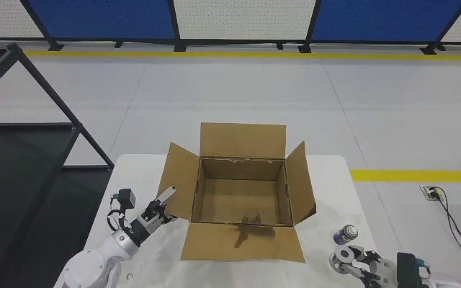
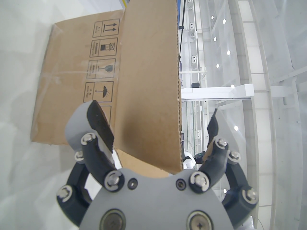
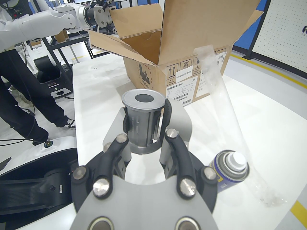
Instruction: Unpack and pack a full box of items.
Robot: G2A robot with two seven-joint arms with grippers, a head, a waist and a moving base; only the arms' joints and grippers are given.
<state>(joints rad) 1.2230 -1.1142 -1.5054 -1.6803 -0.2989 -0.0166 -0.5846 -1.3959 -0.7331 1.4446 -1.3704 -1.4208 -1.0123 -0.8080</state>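
Note:
An open cardboard box stands in the middle of the white table, all flaps spread, and its inside looks bare. My left gripper is at the box's left flap. The gripper is open, with the flap's edge between its fingers. My right gripper is near the table's front right corner, shut on an upright grey metal cylinder. A blue spray can with a white nozzle stands beside it.
A clear strip of tape hangs from the box's side down onto the table. A black metal rack stands off the table's left edge. Bare table lies on both sides of the box.

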